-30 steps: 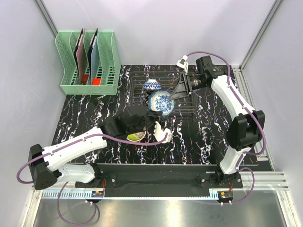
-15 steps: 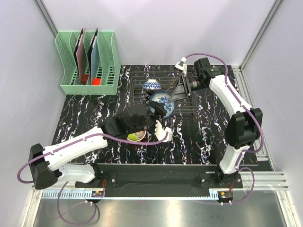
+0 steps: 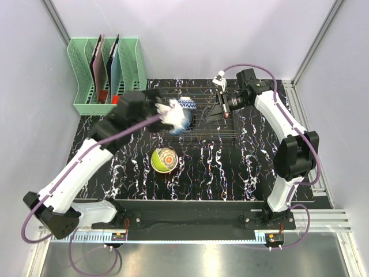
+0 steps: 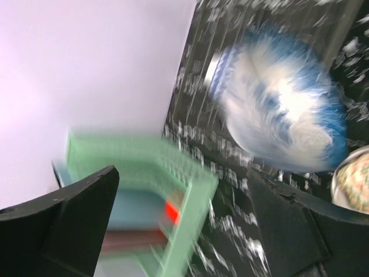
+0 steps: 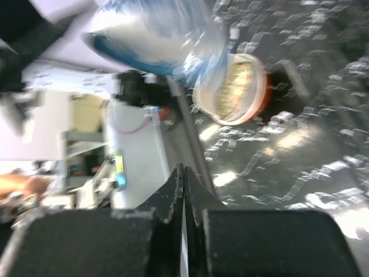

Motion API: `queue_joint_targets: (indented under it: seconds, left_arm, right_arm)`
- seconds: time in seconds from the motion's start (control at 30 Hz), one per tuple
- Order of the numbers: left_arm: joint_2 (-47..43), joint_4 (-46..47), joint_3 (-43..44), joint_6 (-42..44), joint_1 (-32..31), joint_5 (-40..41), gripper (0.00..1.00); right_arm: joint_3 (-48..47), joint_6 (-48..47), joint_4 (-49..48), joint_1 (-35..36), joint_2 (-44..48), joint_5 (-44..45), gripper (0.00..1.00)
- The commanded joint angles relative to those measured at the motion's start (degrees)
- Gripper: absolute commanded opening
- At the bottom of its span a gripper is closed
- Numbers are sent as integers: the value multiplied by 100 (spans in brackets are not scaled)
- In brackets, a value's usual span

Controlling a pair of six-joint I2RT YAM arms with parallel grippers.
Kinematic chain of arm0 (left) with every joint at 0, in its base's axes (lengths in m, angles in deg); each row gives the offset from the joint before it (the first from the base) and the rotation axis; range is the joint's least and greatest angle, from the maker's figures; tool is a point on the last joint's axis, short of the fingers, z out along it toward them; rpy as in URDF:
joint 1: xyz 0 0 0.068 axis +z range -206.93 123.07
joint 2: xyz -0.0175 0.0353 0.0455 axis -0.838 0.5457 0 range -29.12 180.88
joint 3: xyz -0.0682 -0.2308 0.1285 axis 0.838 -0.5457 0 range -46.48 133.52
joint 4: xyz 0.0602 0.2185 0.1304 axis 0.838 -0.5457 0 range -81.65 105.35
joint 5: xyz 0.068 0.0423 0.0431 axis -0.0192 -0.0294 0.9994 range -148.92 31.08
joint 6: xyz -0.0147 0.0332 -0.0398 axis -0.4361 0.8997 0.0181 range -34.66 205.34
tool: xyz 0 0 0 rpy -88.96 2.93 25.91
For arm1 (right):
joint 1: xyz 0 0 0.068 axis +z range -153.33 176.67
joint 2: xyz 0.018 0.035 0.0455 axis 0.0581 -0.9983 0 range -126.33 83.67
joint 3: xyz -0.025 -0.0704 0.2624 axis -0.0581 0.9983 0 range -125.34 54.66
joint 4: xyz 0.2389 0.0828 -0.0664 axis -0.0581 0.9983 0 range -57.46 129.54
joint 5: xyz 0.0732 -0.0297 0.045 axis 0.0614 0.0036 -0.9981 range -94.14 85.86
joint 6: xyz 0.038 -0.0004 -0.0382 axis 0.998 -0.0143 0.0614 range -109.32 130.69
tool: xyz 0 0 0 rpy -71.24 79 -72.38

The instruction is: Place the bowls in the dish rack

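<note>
The wire dish rack (image 3: pixel 225 131) lies at the back of the mat. One white and blue bowl (image 3: pixel 186 104) stands in it. A second white and blue bowl (image 3: pixel 179 127) is a blur at the rack's left end, under my left gripper (image 3: pixel 174 115). In the left wrist view that bowl (image 4: pixel 282 115) is beyond the wide-open fingers (image 4: pixel 75 219), which hold nothing. My right gripper (image 3: pixel 212 115) is shut and empty over the rack's middle, its fingers (image 5: pixel 173 196) pressed together. A lime green bowl (image 3: pixel 163 160) with a patterned inside sits on the mat in front of the rack.
A mint-green slotted holder (image 3: pixel 108 75) with flat boards stands at the back left, close to my left arm. The black marbled mat (image 3: pixel 230 167) covers the table. Grey walls close in the left and right sides.
My left arm swung from the blue patterned bowl up to the rack's left end and opened. My right gripper shut. That bowl shifted left.
</note>
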Motion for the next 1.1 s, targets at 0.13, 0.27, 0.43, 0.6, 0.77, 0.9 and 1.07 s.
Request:
queue_joint_targets:
  seconds: [0.13,0.27,0.43,0.6,0.77,0.9,1.07]
  left_arm:
    - [-395,-943,-72,-1402,1761,-519,99]
    - [-98,27,-883,-1699,2008,-553,99]
    - [737,71,-637,-2098,1991,-854,99]
    - [1009,493,-1076,-1736,2325,-1195,99]
    - [1133,898,-1208,-2184,2378,-1583,99]
    - [1204,985,-1339,-2281,2395,-1609,99]
    - [1160,1073,-1515,-2466,2545,-1679,99]
  right_arm:
    - [-1058,109,-547,66,63,2542,0]
    - [-1130,179,-539,-91,0,2483,0]
    - [-1157,-58,-538,-188,203,2754,0]
    - [-832,-233,-608,-215,272,2982,0]
    - [-471,-278,-741,-285,475,3290,0]
    - [-576,-260,-723,-276,589,3449,0]
    - [-752,-172,-679,-285,546,3501,0]
